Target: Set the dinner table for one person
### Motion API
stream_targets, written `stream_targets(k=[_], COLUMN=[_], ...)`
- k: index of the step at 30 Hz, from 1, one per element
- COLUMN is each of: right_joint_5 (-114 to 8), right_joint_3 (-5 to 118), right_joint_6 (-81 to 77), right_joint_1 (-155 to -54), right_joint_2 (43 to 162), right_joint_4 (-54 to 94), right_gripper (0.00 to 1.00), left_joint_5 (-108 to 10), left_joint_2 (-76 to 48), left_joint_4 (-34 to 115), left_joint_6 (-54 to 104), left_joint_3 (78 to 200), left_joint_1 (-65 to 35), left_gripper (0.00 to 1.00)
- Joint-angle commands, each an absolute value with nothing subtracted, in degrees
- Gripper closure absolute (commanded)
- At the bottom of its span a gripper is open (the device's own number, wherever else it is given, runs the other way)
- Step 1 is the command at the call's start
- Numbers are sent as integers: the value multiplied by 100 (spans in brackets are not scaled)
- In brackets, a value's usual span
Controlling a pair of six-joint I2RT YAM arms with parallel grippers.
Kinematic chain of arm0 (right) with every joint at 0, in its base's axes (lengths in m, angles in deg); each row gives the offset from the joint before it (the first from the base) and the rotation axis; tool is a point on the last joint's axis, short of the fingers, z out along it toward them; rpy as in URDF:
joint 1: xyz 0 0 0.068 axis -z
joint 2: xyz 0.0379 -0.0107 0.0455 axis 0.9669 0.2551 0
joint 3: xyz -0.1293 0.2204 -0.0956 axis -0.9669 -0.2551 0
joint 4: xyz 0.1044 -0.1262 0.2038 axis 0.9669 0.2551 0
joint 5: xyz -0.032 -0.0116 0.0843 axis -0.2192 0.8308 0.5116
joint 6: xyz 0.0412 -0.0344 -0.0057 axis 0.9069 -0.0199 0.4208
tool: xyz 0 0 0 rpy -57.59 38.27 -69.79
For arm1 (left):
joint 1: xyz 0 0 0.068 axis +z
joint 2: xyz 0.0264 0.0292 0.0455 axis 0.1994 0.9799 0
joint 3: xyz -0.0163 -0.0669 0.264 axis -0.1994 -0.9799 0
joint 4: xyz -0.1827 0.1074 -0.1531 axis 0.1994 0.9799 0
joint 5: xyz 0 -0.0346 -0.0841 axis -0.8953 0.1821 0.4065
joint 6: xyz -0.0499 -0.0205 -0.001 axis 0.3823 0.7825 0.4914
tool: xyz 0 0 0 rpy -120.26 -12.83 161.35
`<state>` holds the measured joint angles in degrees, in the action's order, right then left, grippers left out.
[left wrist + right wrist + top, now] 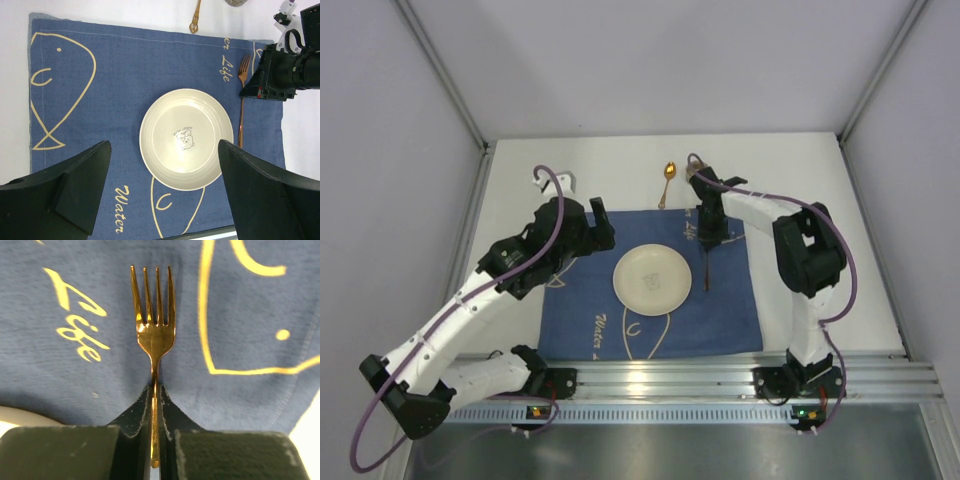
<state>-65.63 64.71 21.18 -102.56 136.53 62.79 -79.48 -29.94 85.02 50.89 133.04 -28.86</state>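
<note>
A cream plate (652, 279) (186, 139) sits in the middle of a navy fish-print cloth (580, 300) (110, 100) on the white dinner table (800, 190). Just right of the plate, a gold fork (706, 268) (242, 100) (154, 315) lies along the cloth with its tines pointing to the far side. My right gripper (708, 240) (155, 390) is shut on the fork's handle, just behind the tines. A gold spoon (666, 180) (195, 17) lies on the table beyond the cloth's far edge. My left gripper (605, 235) (164, 145) hovers open over the cloth by the plate, holding nothing.
A small white camera mount sits on my left gripper. A small grey thing (695, 172) (237, 2) sits beyond the cloth near the spoon. Grey walls close in the table, and an aluminium rail (720, 375) runs along its near edge.
</note>
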Motion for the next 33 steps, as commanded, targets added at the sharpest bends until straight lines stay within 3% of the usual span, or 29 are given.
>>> stream_targets(k=[1,8,15,22,26,33], right_joint_5=[-7052,-7053,-5358,-3915,-3958,-4283], right_joint_3=[6819,7030,7829,9015,9649,9413], right_joint_6=[1993,1975,2132,3090,3354,4231], right_joint_1=[-10335,-10352,-11413,-12452,-12874,-12901], right_joint_2=[13320,12662,12510,13818,14653,15051], right_joint_4=[6962,7385,7264,6648,6630,6314], right_gripper=[100,100,100,100,100,100], left_joint_5=[-8093,-8022,-8856,-9586,-9701,-9745], left_joint_2=[-3089,-3001,-2790,-2833,-3088,-3448], left_joint_4=[8607,8449,8940,9309,9415,9776], left_joint_6=[5137,5120,4373,3968,3915,4441], left_joint_3=[13252,13226,13910,14517,14579,14369], left_joint_1=[-2867,-2858,-2832,-2805,-2796,-2788], left_gripper=[7,7,6,2,2,2])
